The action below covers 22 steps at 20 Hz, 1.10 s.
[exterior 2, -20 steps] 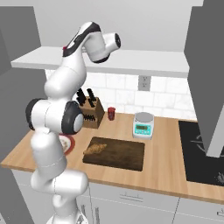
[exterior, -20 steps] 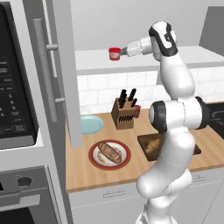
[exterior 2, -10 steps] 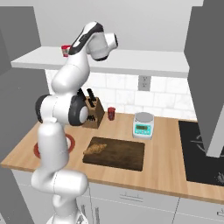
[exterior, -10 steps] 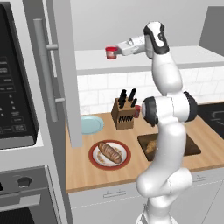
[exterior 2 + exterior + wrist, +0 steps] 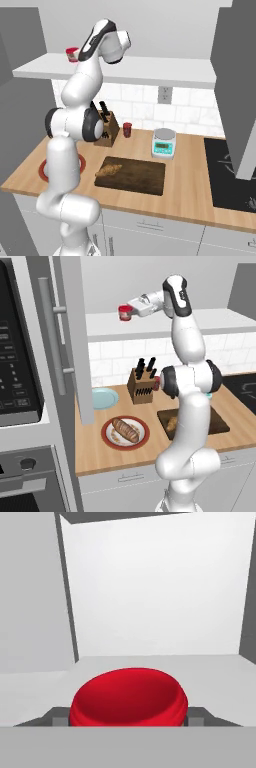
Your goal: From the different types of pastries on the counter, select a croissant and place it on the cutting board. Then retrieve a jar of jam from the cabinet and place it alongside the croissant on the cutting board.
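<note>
The jam jar [image 5: 124,312] is held up above the cabinet shelf [image 5: 150,328] between the pincer [image 5: 129,719] fingers; far below, the croissant [image 5: 108,170] lies on the board [image 5: 137,176]

Counts: one jar of jam [image 5: 124,312] above the cabinet shelf. One croissant [image 5: 108,170] at the cutting board [image 5: 140,176] left end. One loaf [image 5: 126,430] on one red-rimmed plate [image 5: 109,440]. One blue plate [image 5: 104,398], one knife block [image 5: 141,386], one scale [image 5: 164,143], one small red cup [image 5: 127,130], all toward the counter's back edge.
</note>
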Motion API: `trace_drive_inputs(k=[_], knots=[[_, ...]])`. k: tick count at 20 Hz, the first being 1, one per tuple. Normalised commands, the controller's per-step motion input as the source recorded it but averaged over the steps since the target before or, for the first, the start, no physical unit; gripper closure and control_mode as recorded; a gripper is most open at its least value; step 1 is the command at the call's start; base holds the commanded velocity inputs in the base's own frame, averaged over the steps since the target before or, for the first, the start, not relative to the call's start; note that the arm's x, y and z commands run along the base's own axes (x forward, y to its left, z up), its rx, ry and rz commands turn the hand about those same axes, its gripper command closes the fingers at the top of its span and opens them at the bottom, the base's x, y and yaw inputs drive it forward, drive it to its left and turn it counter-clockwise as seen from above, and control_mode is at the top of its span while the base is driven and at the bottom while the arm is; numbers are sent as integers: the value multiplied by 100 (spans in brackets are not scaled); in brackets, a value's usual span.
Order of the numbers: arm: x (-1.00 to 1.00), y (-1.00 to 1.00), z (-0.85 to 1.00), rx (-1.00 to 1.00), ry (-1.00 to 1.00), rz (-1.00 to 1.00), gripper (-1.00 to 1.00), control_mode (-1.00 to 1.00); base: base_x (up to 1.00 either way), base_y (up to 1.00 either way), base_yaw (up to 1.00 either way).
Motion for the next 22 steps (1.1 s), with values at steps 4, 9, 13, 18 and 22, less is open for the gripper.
trace_drive_inputs(k=[4, 9, 13, 18, 22], knots=[[0, -15, 18, 2, 6, -11, 100, -100, 0, 0, 0], [-3, -30, 49, 11, 20, -27, 100, -100, 0, 0, 0], [-38, -47, 15, 11, 5, -22, 100, -100, 0, 0, 0], [-72, -34, 0, 0, -1, -13, 100, -100, 0, 0, 0], [-100, -25, 0, 0, -16, -16, 100, -100, 0, 0, 0]])
